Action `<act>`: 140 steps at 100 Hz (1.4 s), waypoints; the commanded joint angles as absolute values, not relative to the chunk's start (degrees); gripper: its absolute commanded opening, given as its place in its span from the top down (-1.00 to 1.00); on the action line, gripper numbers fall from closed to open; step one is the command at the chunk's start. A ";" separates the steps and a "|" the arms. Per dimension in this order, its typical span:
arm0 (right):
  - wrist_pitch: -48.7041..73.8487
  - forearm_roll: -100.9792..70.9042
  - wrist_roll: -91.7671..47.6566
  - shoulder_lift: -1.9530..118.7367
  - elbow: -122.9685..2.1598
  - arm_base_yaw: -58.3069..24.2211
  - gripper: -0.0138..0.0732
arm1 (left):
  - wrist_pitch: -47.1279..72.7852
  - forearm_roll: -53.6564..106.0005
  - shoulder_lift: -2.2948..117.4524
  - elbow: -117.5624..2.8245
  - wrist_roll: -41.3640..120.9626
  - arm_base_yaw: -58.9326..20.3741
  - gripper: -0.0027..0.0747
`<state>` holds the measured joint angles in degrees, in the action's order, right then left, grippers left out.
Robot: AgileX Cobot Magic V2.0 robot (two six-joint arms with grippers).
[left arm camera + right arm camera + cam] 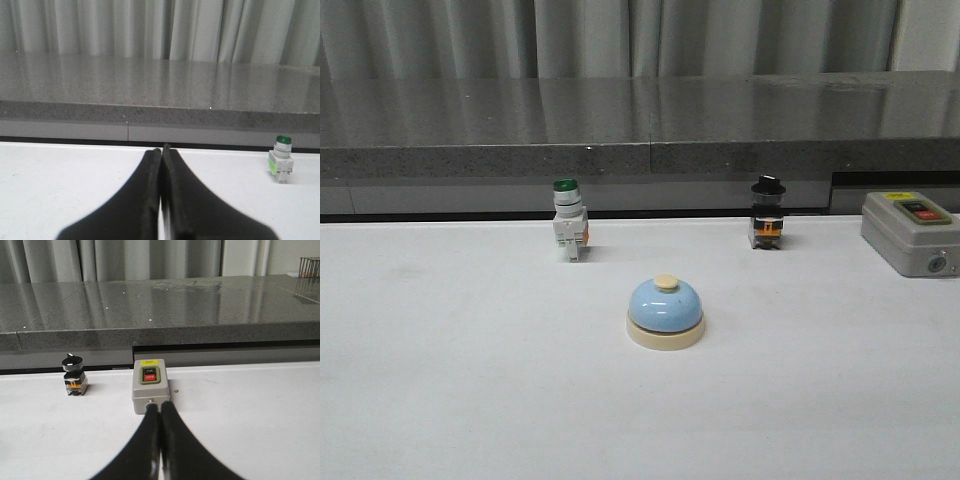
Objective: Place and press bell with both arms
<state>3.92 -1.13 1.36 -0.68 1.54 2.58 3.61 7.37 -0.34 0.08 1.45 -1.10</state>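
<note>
The light-blue bell point(665, 310) with a cream base and cream button stands upright on the white table point(470, 380), near the middle, in the front view only. Neither arm shows in the front view. My left gripper point(161, 150) is shut and empty, well above the table, with the bell out of its view. My right gripper point(160, 406) is shut and empty, its tips in front of a grey switch box point(150, 390).
A green-capped white push-button switch point(568, 222) stands behind the bell to the left; it also shows in the left wrist view point(281, 159). A black-capped switch point(767, 213) stands at back right, also in the right wrist view point(73, 375). The grey on/off box point(910, 232) sits far right. A dark stone ledge point(640, 125) runs along the back.
</note>
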 commanded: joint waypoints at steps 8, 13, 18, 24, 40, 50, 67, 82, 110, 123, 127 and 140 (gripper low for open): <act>-0.73 -0.80 1.20 -1.35 0.68 2.89 0.82 | 0.68 6.88 -1.98 2.47 0.00 -1.03 0.98; -0.73 -0.80 1.20 -1.35 0.68 2.89 0.82 | 0.77 6.88 -1.98 2.47 0.00 -1.03 0.98; -0.73 -0.80 1.20 -1.35 0.68 2.89 0.82 | 0.77 6.88 -1.98 2.47 0.00 -1.03 0.98; -0.73 -0.80 1.20 -1.35 0.68 2.89 0.82 | 0.77 6.88 -1.98 2.47 0.00 -1.03 0.98; -0.67 -0.80 1.20 -1.35 0.68 2.89 0.82 | 0.77 6.88 -1.98 2.47 0.00 -1.03 0.98; -0.67 -0.80 1.20 -1.35 0.68 2.89 0.82 | 0.77 6.88 -1.98 2.47 0.00 -1.03 0.98; -0.67 -0.80 1.20 -1.35 0.68 2.89 0.82 | 0.77 6.88 -1.98 2.47 0.00 -1.03 0.98; -1.31 -0.80 1.20 -1.35 0.68 2.89 0.82 | 0.77 6.88 -1.98 2.47 0.00 -1.03 0.98; -2.71 -0.80 1.20 -1.35 0.68 2.89 0.82 | 0.77 6.88 -1.98 2.47 0.00 -1.03 0.98; 1.59 -0.80 1.20 -1.33 -1.31 2.89 0.82 | 0.77 6.88 -1.98 2.47 0.00 -1.03 0.98; 3.65 -0.80 1.20 -1.21 -2.63 2.89 0.82 | 0.77 6.88 -1.98 2.47 0.00 -1.03 0.98; 6.67 1.50 1.20 0.51 -7.54 2.89 0.82 | 0.77 6.88 -1.98 2.47 0.00 -1.03 0.98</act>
<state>9.47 -0.56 1.36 -0.68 -2.68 2.58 4.96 6.89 -0.34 0.08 0.48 -1.10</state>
